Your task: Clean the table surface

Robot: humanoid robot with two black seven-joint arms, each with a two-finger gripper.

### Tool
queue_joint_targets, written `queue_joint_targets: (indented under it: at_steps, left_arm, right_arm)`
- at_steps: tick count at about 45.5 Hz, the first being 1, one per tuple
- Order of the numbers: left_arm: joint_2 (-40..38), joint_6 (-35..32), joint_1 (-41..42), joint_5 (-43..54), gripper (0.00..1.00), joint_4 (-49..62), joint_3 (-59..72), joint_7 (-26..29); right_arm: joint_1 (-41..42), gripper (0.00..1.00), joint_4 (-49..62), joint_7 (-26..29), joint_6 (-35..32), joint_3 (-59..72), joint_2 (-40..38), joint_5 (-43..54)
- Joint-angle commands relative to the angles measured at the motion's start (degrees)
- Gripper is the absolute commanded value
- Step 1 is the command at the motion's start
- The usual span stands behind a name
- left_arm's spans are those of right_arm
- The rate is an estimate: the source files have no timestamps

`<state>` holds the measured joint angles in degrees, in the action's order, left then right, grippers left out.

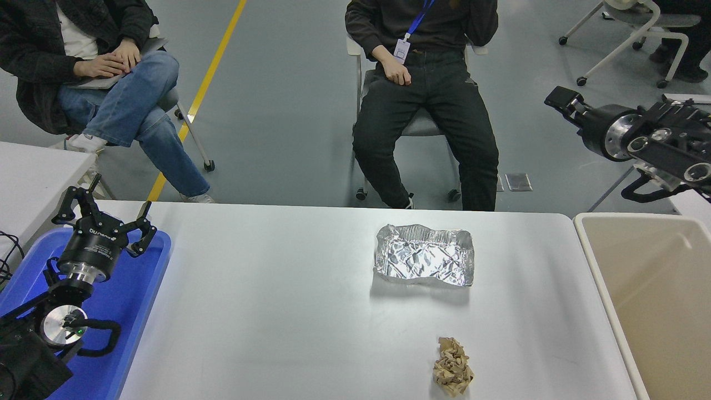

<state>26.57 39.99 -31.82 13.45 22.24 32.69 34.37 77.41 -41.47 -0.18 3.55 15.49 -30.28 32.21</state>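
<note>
The white table surface (278, 311) fills the lower picture. On it lie a crumpled silver foil tray (425, 255) right of the middle and a crumpled ball of brown paper (452, 366) near the front edge. My right gripper (562, 101) comes in from the right edge, high above the floor beyond the table's far right corner, apart from both objects. My left gripper (105, 214) is parked open and empty over the blue tray (139, 300) at the lower left.
A large beige bin (655, 289) stands against the table's right end. Two people sit on chairs beyond the far edge, one at the top left (100, 66) and one at the top middle (427, 94). A smaller white table (33, 172) is at the left.
</note>
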Motion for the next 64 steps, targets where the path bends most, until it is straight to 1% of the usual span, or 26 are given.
queue_joint_targets:
  at_steps: [1, 10, 15, 18, 22, 27, 35, 40, 47, 52, 58, 64]
  left_arm:
    - [0.1, 0.0, 0.0, 0.0, 1.0, 0.0, 0.0, 0.0]
    - [0.0, 0.0, 0.0, 0.0, 1.0, 0.0, 0.0, 0.0]
    - [0.0, 0.0, 0.0, 0.0, 1.0, 0.0, 0.0, 0.0]
    - [0.0, 0.0, 0.0, 0.0, 1.0, 0.0, 0.0, 0.0]
    - [0.1, 0.0, 0.0, 0.0, 1.0, 0.0, 0.0, 0.0]
    - [0.0, 0.0, 0.0, 0.0, 1.0, 0.0, 0.0, 0.0]
    - [0.0, 0.0, 0.0, 0.0, 1.0, 0.0, 0.0, 0.0]
    - [0.0, 0.0, 0.0, 0.0, 1.0, 0.0, 0.0, 0.0]
    - [0.1, 0.0, 0.0, 0.0, 1.0, 0.0, 0.0, 0.0]
    - [0.0, 0.0, 0.0, 0.0, 1.0, 0.0, 0.0, 0.0]
    - [0.1, 0.0, 0.0, 0.0, 1.0, 0.0, 0.0, 0.0]
    - [0.0, 0.0, 0.0, 0.0, 1.0, 0.0, 0.0, 0.0]
  right_arm:
    - [0.1, 0.98, -1.8, 0.0, 0.0, 1.1, 1.5, 7.9]
    - [0.3, 0.98, -2.4, -0.1, 0.1, 3.8, 3.0, 9.2]
    - [0.6, 0.98, -2.3, 0.0, 0.7, 1.7, 3.3, 8.2]
    - [-0.1, 0.98, -1.9, 0.0, 0.8, -3.3, 3.4, 7.4]
    - [-3.3, 0.98, -1.4, 0.0, 1.6, -11.5, 3.4, 5.8]
    - [-6.9, 0.98, -1.3, 0.0, 6.0, -20.3, 3.4, 5.0]
    - [-14.3, 0.98, -0.5, 0.0, 13.1, -30.9, 3.5, 4.2]
    - [-19.4, 0.98, -0.5, 0.0, 15.9, -37.8, 3.9, 2.8]
    - [-27.0, 0.98, -0.5, 0.0, 16.5, -51.4, 6.1, 2.6]
    - [-30.6, 0.98, -0.6, -0.1, 16.5, -60.0, 8.1, 2.6]
    - [-33.4, 0.98, -1.1, -0.1, 16.5, -69.1, 10.2, 2.6]
    - [-34.0, 0.98, -1.4, -1.5, 16.1, -72.8, 10.5, 2.6]
